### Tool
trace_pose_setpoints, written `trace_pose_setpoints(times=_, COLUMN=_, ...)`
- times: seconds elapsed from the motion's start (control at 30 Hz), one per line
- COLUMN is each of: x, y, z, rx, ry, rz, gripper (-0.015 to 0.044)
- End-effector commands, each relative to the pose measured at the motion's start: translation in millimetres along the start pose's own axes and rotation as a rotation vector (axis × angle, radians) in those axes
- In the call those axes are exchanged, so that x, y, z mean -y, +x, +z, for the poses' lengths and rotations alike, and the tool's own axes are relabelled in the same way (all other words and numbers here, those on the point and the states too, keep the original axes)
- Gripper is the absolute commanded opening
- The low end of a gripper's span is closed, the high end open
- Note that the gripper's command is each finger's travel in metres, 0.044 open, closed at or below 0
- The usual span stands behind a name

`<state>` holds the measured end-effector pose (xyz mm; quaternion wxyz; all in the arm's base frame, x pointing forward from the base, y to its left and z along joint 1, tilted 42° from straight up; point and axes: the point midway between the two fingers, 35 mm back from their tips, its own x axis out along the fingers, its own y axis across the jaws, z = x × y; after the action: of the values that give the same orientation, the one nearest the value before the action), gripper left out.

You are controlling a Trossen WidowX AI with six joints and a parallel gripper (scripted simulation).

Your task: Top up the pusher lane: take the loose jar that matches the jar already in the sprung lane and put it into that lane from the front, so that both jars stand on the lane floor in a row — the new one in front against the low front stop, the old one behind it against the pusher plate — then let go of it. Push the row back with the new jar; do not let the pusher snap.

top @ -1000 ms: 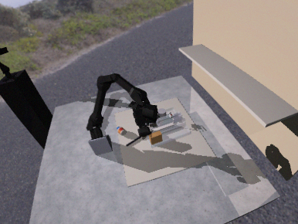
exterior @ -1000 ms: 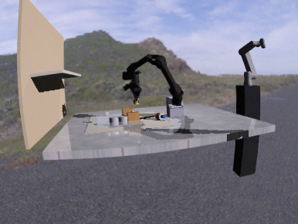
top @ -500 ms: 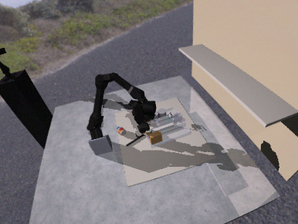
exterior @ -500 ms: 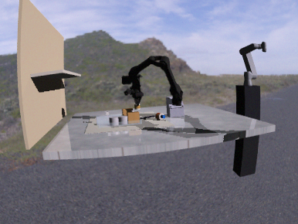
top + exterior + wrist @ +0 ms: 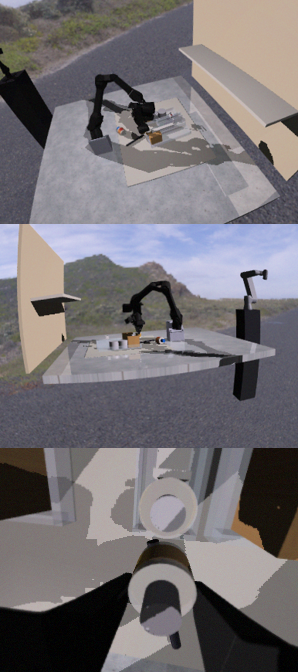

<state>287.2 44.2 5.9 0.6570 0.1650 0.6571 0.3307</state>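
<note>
White-capped jars: 1 (image 5: 160, 590) in end effector (image 5: 161, 598), 1 (image 5: 167, 507) in lane.

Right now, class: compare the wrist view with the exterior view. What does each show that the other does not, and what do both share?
Wrist view only: the held jar lined up with the matching jar between the lane rails.
Exterior view only: the whole arm, the shelf, and the black post beside the table.
Both: the hand shut on the jar, and the brown box.
</note>
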Motion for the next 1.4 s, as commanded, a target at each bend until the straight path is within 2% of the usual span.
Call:
trace_pose_setpoints(times=0.0, x=-1.9, y=10.5, z=-2.2, rx=-0.007, ry=0.005, rz=0.008, gripper=0.0000)
trace_pose_setpoints(times=1.37, x=-1.8, y=11.0, z=11.2, rx=-0.006, ry=0.005, rz=0.007, gripper=0.0000)
